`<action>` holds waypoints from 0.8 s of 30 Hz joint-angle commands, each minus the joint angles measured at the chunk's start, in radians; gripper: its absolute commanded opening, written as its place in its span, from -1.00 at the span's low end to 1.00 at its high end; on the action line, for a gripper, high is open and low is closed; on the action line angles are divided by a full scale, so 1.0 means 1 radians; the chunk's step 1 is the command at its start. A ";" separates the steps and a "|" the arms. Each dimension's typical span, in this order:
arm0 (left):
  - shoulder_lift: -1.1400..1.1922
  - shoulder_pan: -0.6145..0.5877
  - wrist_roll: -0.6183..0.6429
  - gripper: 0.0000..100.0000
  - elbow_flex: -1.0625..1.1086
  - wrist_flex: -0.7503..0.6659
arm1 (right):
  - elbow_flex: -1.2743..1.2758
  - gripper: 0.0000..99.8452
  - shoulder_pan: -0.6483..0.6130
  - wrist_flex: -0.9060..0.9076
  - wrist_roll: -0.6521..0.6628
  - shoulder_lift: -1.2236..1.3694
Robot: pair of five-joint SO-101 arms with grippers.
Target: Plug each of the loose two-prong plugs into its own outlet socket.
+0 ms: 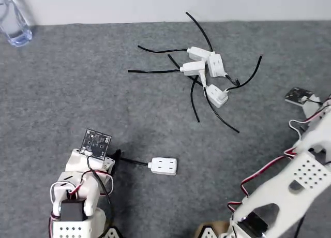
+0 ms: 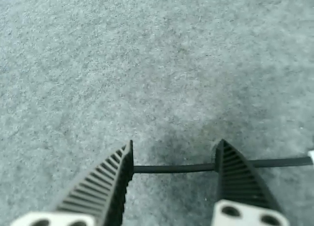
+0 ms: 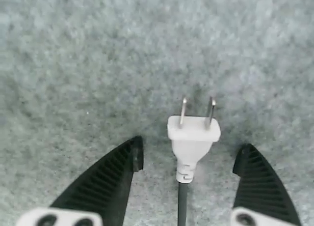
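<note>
A white outlet socket (image 1: 163, 166) lies on the grey mat near the front, its black cord (image 1: 133, 161) running to the left arm (image 1: 88, 170). My left gripper (image 2: 174, 145) is open and over that cord (image 2: 174, 168), which runs crosswise from one finger to the other. My right gripper (image 3: 192, 145) is open around a white two-prong plug (image 3: 193, 132) that lies flat on the mat, prongs pointing away from the wrist. The right arm (image 1: 305, 160) stands at the right edge. Several more white plug and socket pieces (image 1: 207, 67) lie tangled with black cords at the back centre.
A clear bottle (image 1: 15, 20) stands at the back left corner. The grey mat (image 1: 77, 83) ends at a white wall along the back. Loose black cords (image 1: 155, 71) spread out from the tangle.
</note>
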 commanded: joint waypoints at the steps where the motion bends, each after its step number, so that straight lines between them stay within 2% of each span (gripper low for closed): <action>1: 0.005 0.011 0.009 -0.49 -0.005 -0.023 | -0.049 -0.50 -0.030 0.002 -0.017 -0.004; 7: 0.005 0.011 0.009 -0.49 -0.005 -0.023 | -0.074 -0.98 -0.051 0.002 -0.091 -0.002; 11: 0.005 0.012 0.008 -0.49 -0.005 -0.023 | -0.074 -0.94 -0.053 0.005 -0.092 -0.002; 20: 0.005 0.012 0.006 -0.49 -0.005 -0.023 | -0.066 -0.98 -0.048 0.035 -0.089 -0.001; 24: 0.005 0.041 0.006 -0.49 -0.005 -0.023 | -0.069 -0.98 -0.079 0.189 0.061 -0.018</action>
